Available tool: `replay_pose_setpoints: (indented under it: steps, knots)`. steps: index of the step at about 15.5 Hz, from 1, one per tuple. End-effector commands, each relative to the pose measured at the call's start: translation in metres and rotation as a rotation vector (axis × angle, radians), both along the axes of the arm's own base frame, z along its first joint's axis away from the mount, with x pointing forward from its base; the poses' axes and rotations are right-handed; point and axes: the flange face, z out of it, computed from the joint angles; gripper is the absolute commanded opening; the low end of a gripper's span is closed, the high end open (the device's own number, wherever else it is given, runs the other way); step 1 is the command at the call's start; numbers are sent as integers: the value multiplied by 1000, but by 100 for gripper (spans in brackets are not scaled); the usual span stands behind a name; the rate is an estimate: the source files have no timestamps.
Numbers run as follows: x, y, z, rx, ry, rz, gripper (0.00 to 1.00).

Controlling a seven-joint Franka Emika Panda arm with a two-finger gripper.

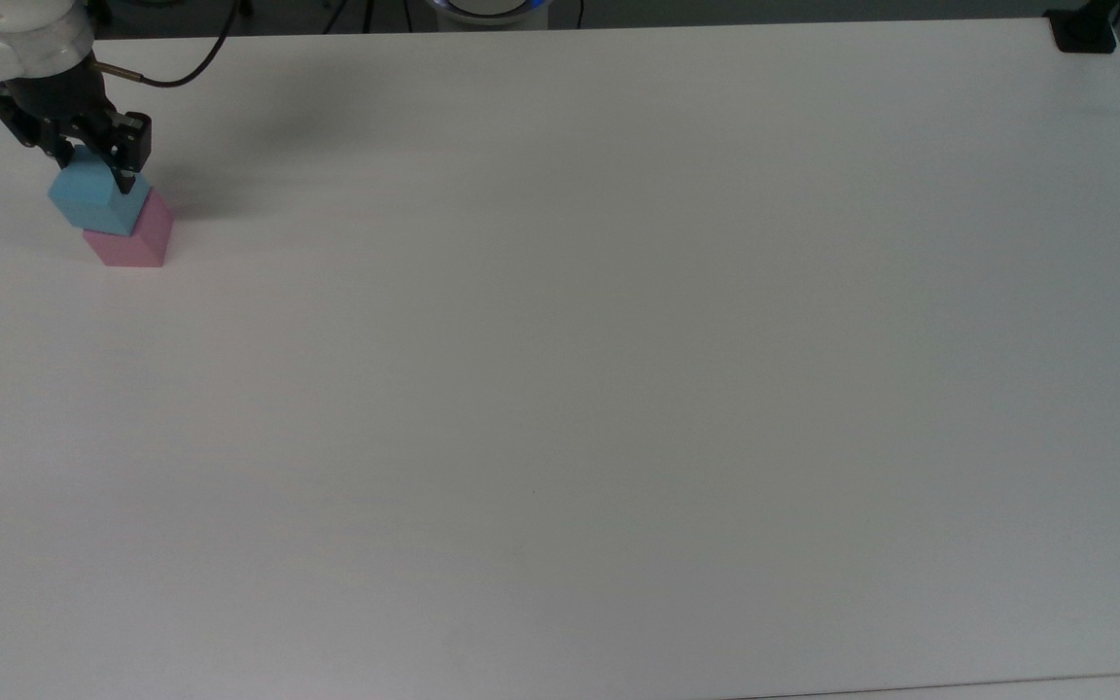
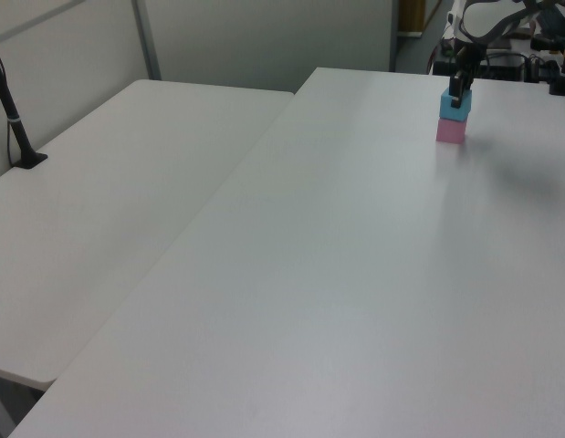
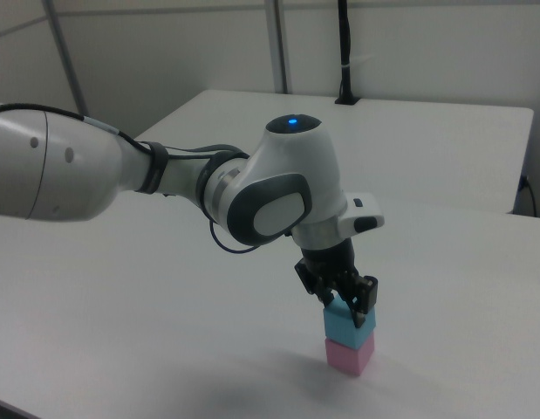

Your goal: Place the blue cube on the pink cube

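Now the gripper (image 3: 345, 305), closed on the blue cube (image 3: 348, 326) resting atop the pink cube (image 3: 349, 356) at the top view's far left, should open slowly, then lift straight.

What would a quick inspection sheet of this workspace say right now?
Surface: white table, plain and matte.
Job's things: blue cube sits on the pink cube, near the top view's upper left corner.
Clutter: nothing seen.
Grippers: gripper shut on the blue cube, fingers at its sides.
Cables: black cable runs from the wrist.
Surroundings: second white table adjoining; black post mounted on it; grey partition wall.
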Motion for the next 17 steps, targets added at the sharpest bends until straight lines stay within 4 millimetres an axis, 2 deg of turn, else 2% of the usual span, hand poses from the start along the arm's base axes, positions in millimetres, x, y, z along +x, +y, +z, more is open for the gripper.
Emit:
replay_pose_setpoints:
  steps: [1, 2, 3, 10, 12, 13, 15, 16, 17]
  knots:
    - [-2, 8, 1, -13, -2, 51, 44]
    - [-2, 7, 0, -14, 1, 59, 81]
    - [-2, 7, 1, -24, 7, 70, 100]
    - [-3, 6, 1, -33, 19, 75, 100]
    - [-4, 6, 10, -33, 12, 59, 100]
    - [-7, 7, 21, -24, 12, 47, 100]
    - [-12, 13, 61, 10, 44, 8, 100]
    - [-13, 22, 86, 28, 58, -10, 100]
    - [-7, 40, 111, 48, 61, -15, 100]
